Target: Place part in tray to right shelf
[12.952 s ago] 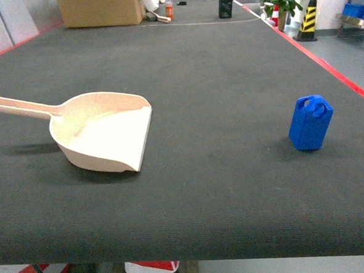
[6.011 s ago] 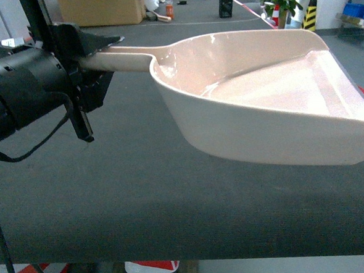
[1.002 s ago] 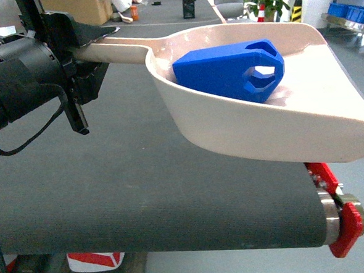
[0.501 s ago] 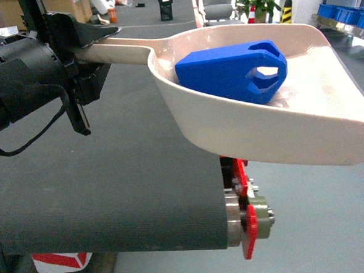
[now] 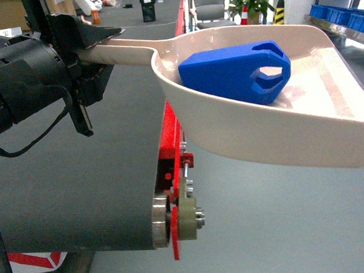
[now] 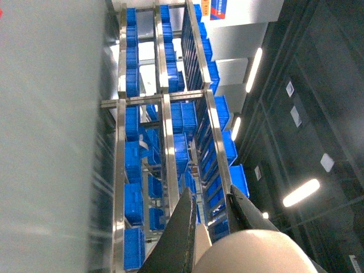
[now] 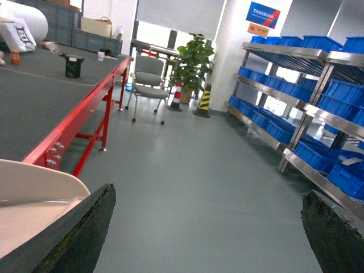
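In the tray (image 5: 305, 135) lies the part (image 5: 233, 71); left fingers (image 6: 185, 227) clamp its handle, right fingers (image 7: 96, 216) spread wide.

The left gripper (image 6: 211, 219) clamps the tray (image 6: 250, 256) handle; beyond, the right shelf (image 6: 165, 125) holds rows of blue crates (image 6: 132, 131).
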You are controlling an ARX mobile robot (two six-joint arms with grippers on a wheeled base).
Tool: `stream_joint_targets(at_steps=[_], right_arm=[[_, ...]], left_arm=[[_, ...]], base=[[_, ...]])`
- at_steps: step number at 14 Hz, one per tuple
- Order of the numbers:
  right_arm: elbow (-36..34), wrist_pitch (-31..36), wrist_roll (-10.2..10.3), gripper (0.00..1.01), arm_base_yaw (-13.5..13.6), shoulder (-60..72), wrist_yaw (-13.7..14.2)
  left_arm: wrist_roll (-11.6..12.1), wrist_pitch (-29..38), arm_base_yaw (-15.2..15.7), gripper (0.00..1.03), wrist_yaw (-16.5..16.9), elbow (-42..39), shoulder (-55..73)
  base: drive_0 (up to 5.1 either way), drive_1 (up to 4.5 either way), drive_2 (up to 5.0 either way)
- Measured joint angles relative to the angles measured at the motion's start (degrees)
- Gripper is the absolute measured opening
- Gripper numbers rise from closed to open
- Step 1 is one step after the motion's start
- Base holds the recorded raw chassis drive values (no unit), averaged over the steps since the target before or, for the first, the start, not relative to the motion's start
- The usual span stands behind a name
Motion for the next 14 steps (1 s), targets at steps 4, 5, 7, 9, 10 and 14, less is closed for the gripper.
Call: stream_joint_targets(at_steps=[4, 5, 7, 9, 10, 14], right_arm=[[0.00, 0.13, -0.02, 0.98, 0.02, -0.07, -0.02], [0.00, 0.04, 0.00, 0.98, -0.04, -0.07, 0.13], [0.02, 0.09, -0.02, 0.98, 0.00, -0.07, 0.02], [0.02, 0.07, -0.02, 0.98, 0.00, -0.07, -0.02], [0.02, 0.15, 0.00, 0.98, 0.00, -0.07, -0.02], [0.02, 0.11, 0.00, 0.98, 0.00, -0.07, -0.02]], left_arm=[[-0.02, 0.28, 0.04, 0.13, 0.00, 0.00, 0.00], [-0.02, 0.28, 0.02, 0.13, -0.04, 0.00, 0.00], [-0.02, 0.31, 0.02, 0.13, 0.00, 0.00, 0.00], [-0.02, 0.28, 0.02, 0.13, 0.00, 0.00, 0.00], [0.04, 0.26, 0.02, 0.13, 0.00, 0.00, 0.00], [-0.02, 0.26, 0.09, 0.13, 0.00, 0.00, 0.00]], base=[[5.1, -2.36, -2.4], [5.1, -2.34, -2.3], [5.0, -2.36, -2.4], [5.1, -2.28, -2.3], [5.1, -2.28, -2.3], [5.0, -2.34, -2.3]])
